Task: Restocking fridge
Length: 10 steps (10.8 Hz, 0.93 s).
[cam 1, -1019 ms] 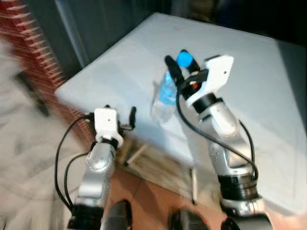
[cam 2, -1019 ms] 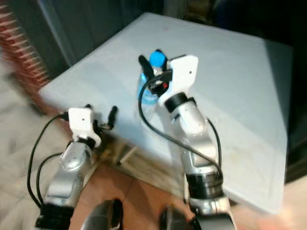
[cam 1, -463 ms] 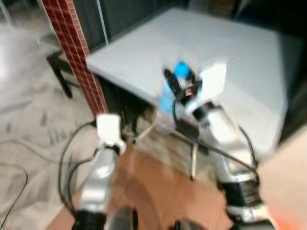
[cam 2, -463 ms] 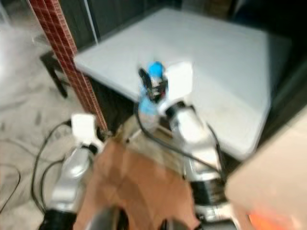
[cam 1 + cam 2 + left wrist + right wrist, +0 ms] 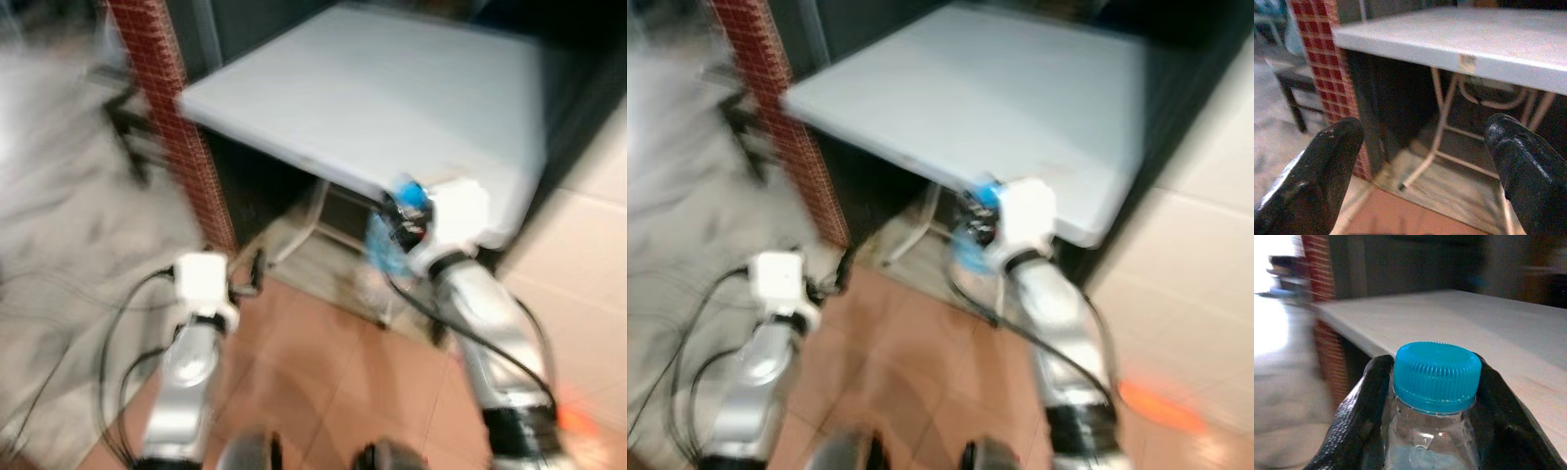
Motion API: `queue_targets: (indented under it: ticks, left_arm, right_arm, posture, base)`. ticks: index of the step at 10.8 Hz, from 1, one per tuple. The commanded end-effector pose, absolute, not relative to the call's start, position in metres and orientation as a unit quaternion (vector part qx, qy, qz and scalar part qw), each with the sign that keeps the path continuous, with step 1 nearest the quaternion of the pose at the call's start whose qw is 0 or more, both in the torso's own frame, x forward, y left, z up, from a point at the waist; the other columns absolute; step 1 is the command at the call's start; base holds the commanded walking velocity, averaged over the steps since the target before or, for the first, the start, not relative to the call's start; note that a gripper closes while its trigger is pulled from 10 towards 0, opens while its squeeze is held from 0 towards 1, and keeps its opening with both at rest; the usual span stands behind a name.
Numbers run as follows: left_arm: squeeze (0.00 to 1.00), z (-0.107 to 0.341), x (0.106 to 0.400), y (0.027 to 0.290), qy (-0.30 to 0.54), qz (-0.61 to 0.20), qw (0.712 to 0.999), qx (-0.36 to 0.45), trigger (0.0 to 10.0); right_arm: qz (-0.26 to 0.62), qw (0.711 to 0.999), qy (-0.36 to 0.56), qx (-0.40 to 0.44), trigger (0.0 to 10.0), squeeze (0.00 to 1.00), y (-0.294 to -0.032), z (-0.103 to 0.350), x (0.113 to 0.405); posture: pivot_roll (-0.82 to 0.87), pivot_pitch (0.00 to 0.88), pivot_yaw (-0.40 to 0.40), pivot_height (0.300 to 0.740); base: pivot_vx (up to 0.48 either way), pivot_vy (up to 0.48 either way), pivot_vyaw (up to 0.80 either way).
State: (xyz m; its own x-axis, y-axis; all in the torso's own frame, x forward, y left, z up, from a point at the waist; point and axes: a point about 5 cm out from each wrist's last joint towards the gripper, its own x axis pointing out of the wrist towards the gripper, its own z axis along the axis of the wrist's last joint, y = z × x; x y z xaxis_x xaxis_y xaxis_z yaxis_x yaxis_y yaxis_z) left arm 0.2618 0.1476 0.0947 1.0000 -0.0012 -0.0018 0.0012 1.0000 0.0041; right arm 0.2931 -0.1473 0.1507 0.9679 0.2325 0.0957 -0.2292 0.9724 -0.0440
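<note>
A clear water bottle (image 5: 385, 247) with a blue cap (image 5: 1437, 373) hangs upright in my right gripper (image 5: 400, 217), which is shut on its neck just below the cap. The black fingers (image 5: 1359, 416) press on both sides of the neck in the right wrist view. The bottle is off the white table (image 5: 362, 88), held in front of its near edge. My left gripper (image 5: 1415, 161) is low at the left, open, with nothing between its fingers; its wrist view faces the table's underside and legs.
A red brick pillar (image 5: 171, 127) stands left of the table, with a dark stool (image 5: 1290, 93) beyond it. Thin white table legs (image 5: 1437, 137) stand under the top. The floor is orange tile (image 5: 323, 392) close by and grey marble (image 5: 69, 245) at the left.
The camera has backed away from the table, which now lies farther off. The bottle, still in my right gripper, has come off the tabletop and past its edge. The views are blurred.
</note>
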Motion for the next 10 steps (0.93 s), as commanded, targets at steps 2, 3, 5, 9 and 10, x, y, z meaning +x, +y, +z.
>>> queue_targets:
  ticks: [2,3,5,9,10]
  left_arm:
    - [0.00,0.089,0.252,0.166,0.011,0.040,0.999,0.025,10.0]
    - [0.00,0.085,0.244,0.171,0.015,0.036,0.999,0.034,10.0]
    - [0.00,0.077,0.235,0.181,0.025,0.045,0.998,0.040,10.0]
    - [0.00,0.078,0.235,0.180,0.017,0.074,0.997,0.025,10.0]
    - [0.00,0.079,0.234,0.178,0.014,0.081,0.996,0.018,10.0]
  right_arm:
    - [0.084,0.995,-0.041,-0.040,10.0,0.00,-0.154,0.140,0.289]
    - [0.099,0.995,-0.017,-0.022,10.0,0.00,-0.156,0.123,0.282]
    - [0.095,0.995,0.009,-0.031,10.0,0.00,-0.159,0.105,0.271]
    - [0.072,0.996,0.013,-0.047,10.0,0.00,-0.170,0.103,0.286]
    - [0.081,0.993,0.008,-0.083,10.0,0.00,-0.166,0.104,0.290]
  posture:
    - [0.00,0.055,0.035,0.740]
    - [0.00,0.036,0.047,0.740]
    - [0.01,0.000,0.053,0.740]
    - [0.07,0.000,-0.067,0.740]
    - [0.08,0.000,-0.074,0.740]
  base:
    - [0.000,0.000,0.00]
    - [0.000,0.000,0.00]
    - [0.000,0.000,0.00]
    - [0.000,0.000,0.00]
    - [0.000,0.000,0.00]
